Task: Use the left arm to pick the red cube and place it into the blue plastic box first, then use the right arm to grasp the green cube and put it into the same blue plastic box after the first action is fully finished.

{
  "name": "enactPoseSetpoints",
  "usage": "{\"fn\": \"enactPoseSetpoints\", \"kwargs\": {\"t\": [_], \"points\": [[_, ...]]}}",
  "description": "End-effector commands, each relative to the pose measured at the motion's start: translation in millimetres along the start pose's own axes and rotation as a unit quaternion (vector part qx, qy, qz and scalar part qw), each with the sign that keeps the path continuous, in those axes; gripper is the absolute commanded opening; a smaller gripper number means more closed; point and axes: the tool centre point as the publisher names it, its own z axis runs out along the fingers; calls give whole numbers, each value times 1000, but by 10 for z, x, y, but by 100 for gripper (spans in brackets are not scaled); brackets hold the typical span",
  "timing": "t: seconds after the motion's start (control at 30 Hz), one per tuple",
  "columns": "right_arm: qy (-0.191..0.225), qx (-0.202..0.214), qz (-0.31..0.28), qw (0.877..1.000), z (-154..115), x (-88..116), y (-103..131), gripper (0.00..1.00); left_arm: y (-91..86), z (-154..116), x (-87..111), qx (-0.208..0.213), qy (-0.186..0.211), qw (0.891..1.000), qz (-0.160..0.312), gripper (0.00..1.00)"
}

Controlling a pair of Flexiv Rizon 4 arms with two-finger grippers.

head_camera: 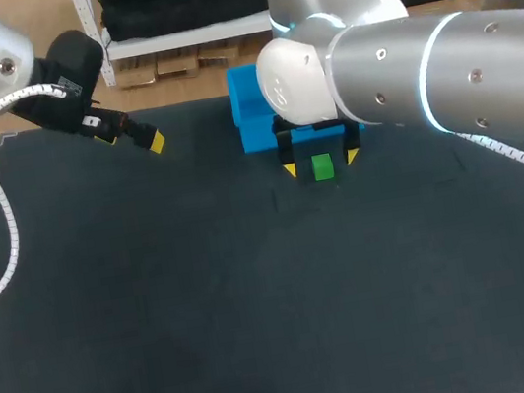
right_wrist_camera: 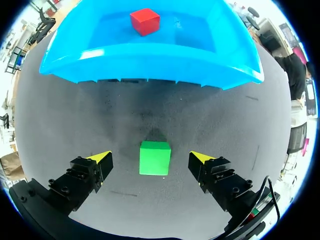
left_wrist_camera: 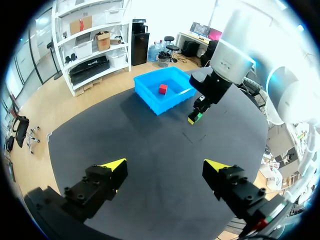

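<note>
Green cube (right_wrist_camera: 154, 158) sits on the dark table (head_camera: 211, 314), between the wide-spread fingers of the right gripper (right_wrist_camera: 150, 159). A gap shows on each side, so nothing is gripped. Just ahead stands the blue plastic box (right_wrist_camera: 150, 62), upper middle in the head view, with the red cube (right_wrist_camera: 145, 21) inside. The left gripper (left_wrist_camera: 165, 166), upper left there, is spread and empty, seemingly above the table.

No text, label, number or sign can be read in any of the views.
</note>
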Motion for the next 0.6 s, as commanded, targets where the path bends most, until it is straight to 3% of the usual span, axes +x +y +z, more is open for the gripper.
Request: {"fn": "enactPoseSetpoints", "kwargs": {"t": [0.03, 0.6], "points": [[2, 2, 6, 1000, 28, -22, 17, 100, 1, -1, 7, 0, -2, 1000, 0, 100], [4, 1, 4, 1000, 171, 11, 17, 100, 1, -1, 7, 0, -2, 1000, 0, 100]]}}
